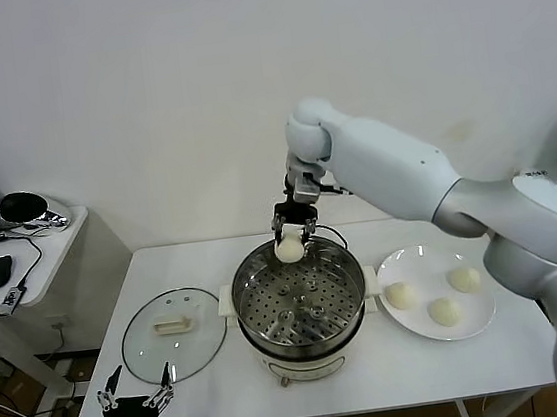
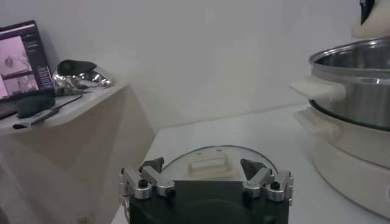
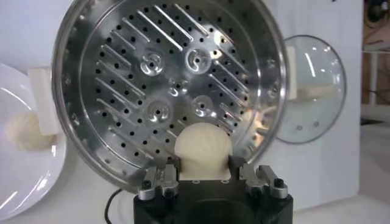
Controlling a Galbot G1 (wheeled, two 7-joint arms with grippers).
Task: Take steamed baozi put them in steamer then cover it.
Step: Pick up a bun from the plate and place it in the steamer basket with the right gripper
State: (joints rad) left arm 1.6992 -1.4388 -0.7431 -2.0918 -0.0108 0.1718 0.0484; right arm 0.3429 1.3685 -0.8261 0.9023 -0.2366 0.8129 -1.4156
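My right gripper [image 1: 292, 234] had its jaws clenched on one bun [image 1: 289, 249], hanging just above the far rim of the steamer [image 1: 301, 307], whose holed tray lay bare below the jaws. Three more buns [image 1: 443, 311] sat on the white plate [image 1: 478, 325] off to one side. My left gripper [image 1: 135, 398] waited low at the worktop [image 1: 457, 364] edge, jaws released, the lid [image 1: 173, 333] flat just ahead of it
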